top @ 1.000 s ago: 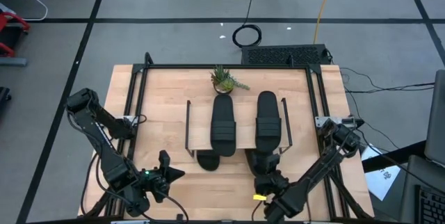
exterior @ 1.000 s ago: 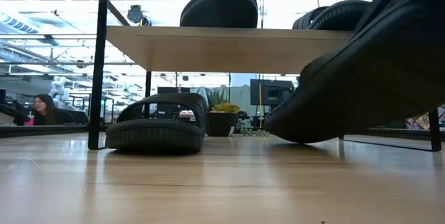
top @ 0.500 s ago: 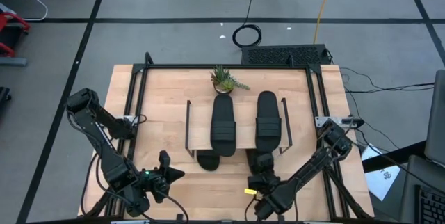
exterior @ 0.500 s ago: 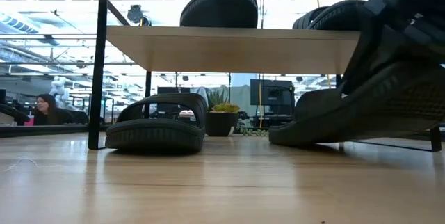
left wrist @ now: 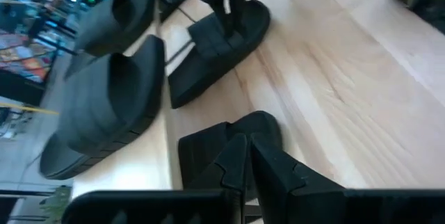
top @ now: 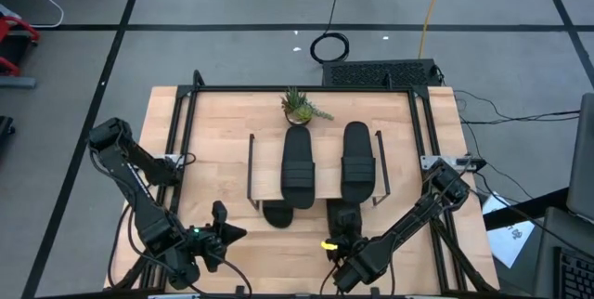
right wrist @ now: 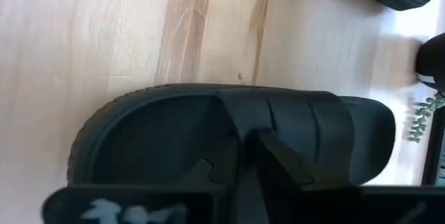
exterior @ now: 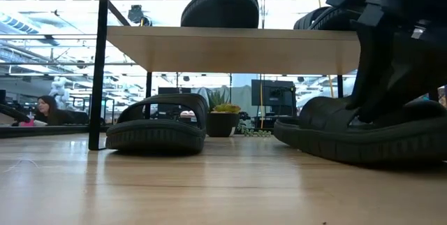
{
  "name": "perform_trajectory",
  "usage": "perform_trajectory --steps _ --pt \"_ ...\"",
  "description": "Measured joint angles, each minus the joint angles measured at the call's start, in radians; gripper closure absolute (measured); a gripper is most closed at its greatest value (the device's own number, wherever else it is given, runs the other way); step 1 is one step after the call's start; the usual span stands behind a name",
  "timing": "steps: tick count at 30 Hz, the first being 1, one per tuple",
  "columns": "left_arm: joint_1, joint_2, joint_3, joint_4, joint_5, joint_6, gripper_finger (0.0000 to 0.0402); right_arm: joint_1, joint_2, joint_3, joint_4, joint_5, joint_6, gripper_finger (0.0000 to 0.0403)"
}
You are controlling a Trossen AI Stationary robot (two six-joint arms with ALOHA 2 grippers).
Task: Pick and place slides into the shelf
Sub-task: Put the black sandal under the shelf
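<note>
Two black slides [top: 298,164] [top: 357,162] lie on the shelf's [top: 327,174] light top board. A third slide [exterior: 157,126] rests sole-down on the table under the board, its end sticking out at the near side [top: 277,214]. The fourth slide [exterior: 360,133] lies flat on the table at the shelf's near right corner, with my right gripper [right wrist: 243,165] opening on it from above. My left gripper [top: 223,234] waits near the table's near edge, left of the shelf, its fingers [left wrist: 248,158] shut on nothing. My right gripper is letting go of the fourth slide's wide strap [right wrist: 278,116], at the edge that faces the heel. The fingers [right wrist: 274,161] come from above, pointing down. How the strap lies between them is hidden by the gripper itself. The slide's sole [exterior: 328,141] lies flat on the table.
A small potted plant [top: 302,106] stands behind the shelf near the table's far edge. Black frame rails [top: 181,123] run along the table's left, right and far sides. Bare wood [top: 213,169] lies left of the shelf and along the near edge. A person [exterior: 43,110] sits far off.
My right gripper has come down and moved a little toward the table's left and near edge, now opening on the fourth slide. That slide, tilted with one end raised off the table a second ago, has levelled out and now lies flat on its sole.
</note>
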State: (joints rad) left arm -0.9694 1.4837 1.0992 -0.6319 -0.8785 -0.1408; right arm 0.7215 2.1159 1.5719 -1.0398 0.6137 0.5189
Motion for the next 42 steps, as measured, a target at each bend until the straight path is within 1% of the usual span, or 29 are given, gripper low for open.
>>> perform_trajectory --steps 3,8,11,17,20,21,23,25,28,29,30,33,37,42 --pt "0.0 0.0 0.0 0.0 0.043 -0.002 0.0376 0.001 0.0 0.0 0.003 0.034 -0.002 0.0351" --pt "0.0 0.0 0.0 0.001 0.063 -0.012 0.0376 0.0 -0.028 0.0 0.019 0.041 0.02 0.0337" --pt "0.0 0.0 0.0 0.001 0.064 -0.012 0.0376 -0.001 -0.055 0.0 0.037 0.061 0.02 0.031" --pt "0.0 0.0 0.0 0.001 0.067 -0.012 0.0376 0.012 -0.116 0.0 0.076 0.061 0.015 0.0246" --pt "0.0 0.0 0.0 0.001 0.067 -0.012 0.0376 0.033 -0.143 0.0 0.1 0.062 0.01 0.0237" --pt "0.0 0.0 0.0 0.001 0.067 -0.012 0.0376 0.044 -0.151 0.0 0.116 0.061 0.003 0.0241" --pt "0.0 0.0 0.0 0.0 0.067 -0.012 0.0376 0.073 -0.164 0.0 0.155 0.035 -0.027 0.0263" --pt "0.0 0.0 0.0 0.0 0.067 -0.012 0.0376 0.096 -0.171 0.0 0.198 0.002 -0.045 0.0299" --pt "0.0 0.0 0.0 0.0 0.068 -0.006 0.0376 0.123 -0.173 0.0 0.256 -0.054 -0.051 0.037" --pt "0.0 0.0 0.0 0.0 0.067 0.0 0.0376 0.129 -0.172 0.0 0.27 -0.069 -0.054 0.0386" --pt "0.0 0.0 0.0 0.0 0.068 0.004 0.0376 0.134 -0.169 0.0 0.285 -0.073 -0.049 0.0393" --pt "0.0 0.0 0.0 0.0 0.067 0.023 0.0376 0.142 -0.158 -0.011 0.355 -0.08 -0.033 0.0395" --pt "0.0 0.0 0.0 0.004 0.067 0.038 0.0376 0.144 -0.158 -0.081 0.496 -0.122 -0.026 0.0401" --pt "0.0 0.0 0.0 0.004 0.067 0.037 0.0376 0.144 -0.157 -0.164 0.52 -0.121 0.05 0.0402"
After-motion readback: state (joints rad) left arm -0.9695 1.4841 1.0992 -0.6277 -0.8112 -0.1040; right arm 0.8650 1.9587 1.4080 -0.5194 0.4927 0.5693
